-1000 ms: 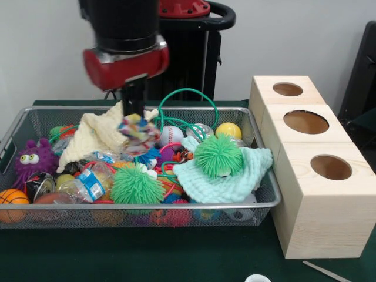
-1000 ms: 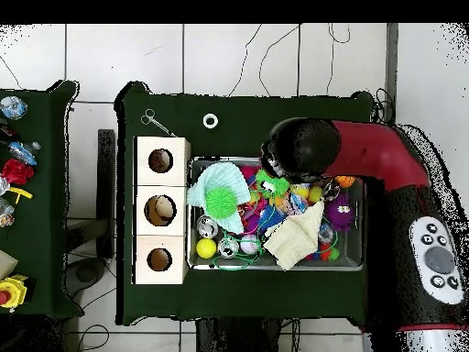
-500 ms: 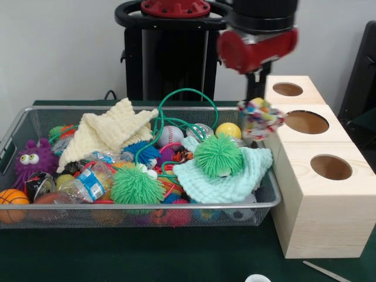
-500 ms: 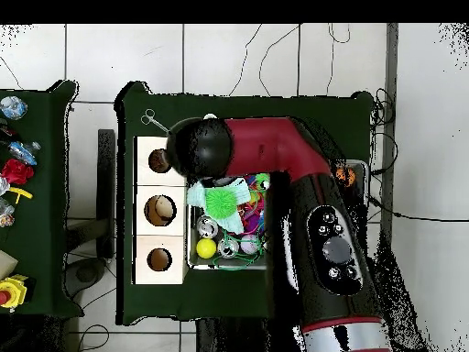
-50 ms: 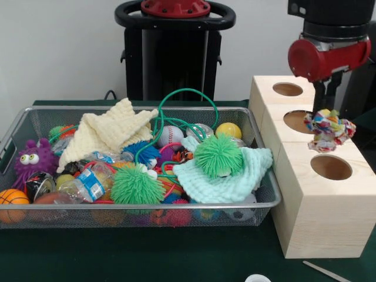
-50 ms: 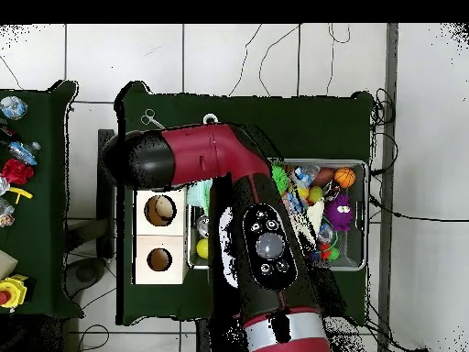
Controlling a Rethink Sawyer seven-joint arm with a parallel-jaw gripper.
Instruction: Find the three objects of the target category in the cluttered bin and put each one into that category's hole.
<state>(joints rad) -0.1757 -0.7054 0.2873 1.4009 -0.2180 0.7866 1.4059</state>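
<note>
Three round holes open in the top of the pale wooden box point(image 5: 320, 194) standing to the right of the wire mesh bin point(image 5: 23, 126) on the dark green table point(image 5: 117, 258). The gripper point(image 5: 326, 104) hangs from the red and black arm point(image 6: 229, 170) over the right side of that box, its dark fingers clenched on a multicoloured crumpled wrapper, which dangles in the air between the middle hole point(image 5: 301, 121) and the near hole point(image 5: 331, 167), clear of the wood. In the overhead view the arm's black end covers the wrapper and part of the box. Inside the bin lie a cream knitted cloth point(image 5: 108, 132) at the far left, a mint green cloth point(image 5: 235, 176) at the right with a green spiky ball point(image 5: 218, 155) resting on it, a second green spiky ball point(image 5: 136, 185) near the front, a purple monster toy point(image 5: 34, 158) and an orange ball point(image 5: 12, 202) at the left end, a baseball point(image 5: 171, 136), a yellow ball point(image 5: 228, 130) and a looping green cord point(image 5: 188, 106).
</note>
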